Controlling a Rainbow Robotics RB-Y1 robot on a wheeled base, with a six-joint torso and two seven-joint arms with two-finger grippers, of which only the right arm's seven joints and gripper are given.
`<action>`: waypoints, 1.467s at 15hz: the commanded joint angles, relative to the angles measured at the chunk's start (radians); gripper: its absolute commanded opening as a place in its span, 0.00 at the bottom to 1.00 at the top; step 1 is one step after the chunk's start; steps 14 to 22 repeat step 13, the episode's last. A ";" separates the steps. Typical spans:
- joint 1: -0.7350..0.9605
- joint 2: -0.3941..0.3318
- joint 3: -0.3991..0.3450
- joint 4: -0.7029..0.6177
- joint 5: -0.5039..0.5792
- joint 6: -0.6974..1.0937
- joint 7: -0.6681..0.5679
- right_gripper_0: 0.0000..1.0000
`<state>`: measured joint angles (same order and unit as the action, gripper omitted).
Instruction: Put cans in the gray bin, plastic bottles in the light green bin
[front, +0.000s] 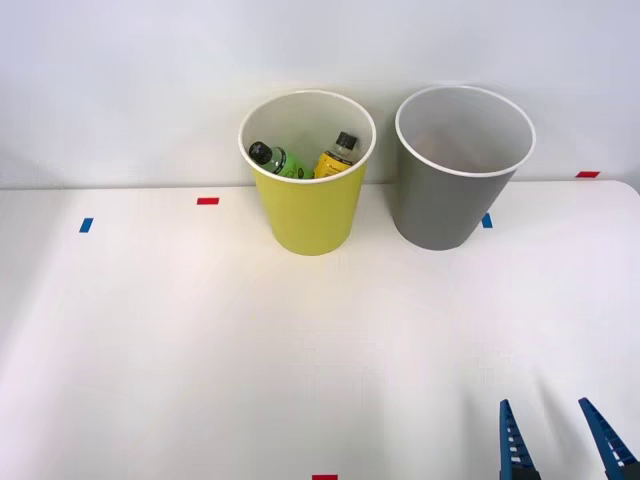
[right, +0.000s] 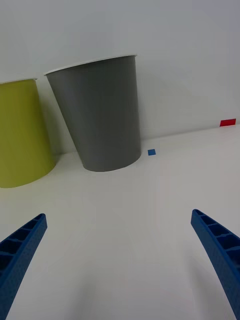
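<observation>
The light green bin (front: 305, 205) (right: 20, 135) stands at the back of the white table, left of the gray bin (front: 452, 175) (right: 102, 115). Inside the light green bin lie two plastic bottles with black caps, one bright green (front: 278, 160) and one yellow-orange (front: 335, 157). The can is out of view; the gray bin's inside shows nothing from this angle. My right gripper (front: 555, 412) (right: 119, 222) hovers open near the table's front right edge, well in front of the gray bin, with nothing between its blue fingers (right: 220, 255).
Small tape marks dot the table: blue (front: 86, 225) and red (front: 207, 201) at the left, blue (front: 487, 221) beside the gray bin, red (front: 587, 174) at the far right, red (front: 324, 477) at the front edge. A white wall stands behind the bins.
</observation>
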<state>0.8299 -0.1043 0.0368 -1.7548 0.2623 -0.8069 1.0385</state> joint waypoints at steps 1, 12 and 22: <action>0.000 0.000 0.000 0.000 0.000 0.000 0.000 1.00; 0.000 0.000 0.000 0.000 0.000 0.000 0.000 1.00; 0.000 0.000 0.000 0.000 0.000 0.000 0.000 1.00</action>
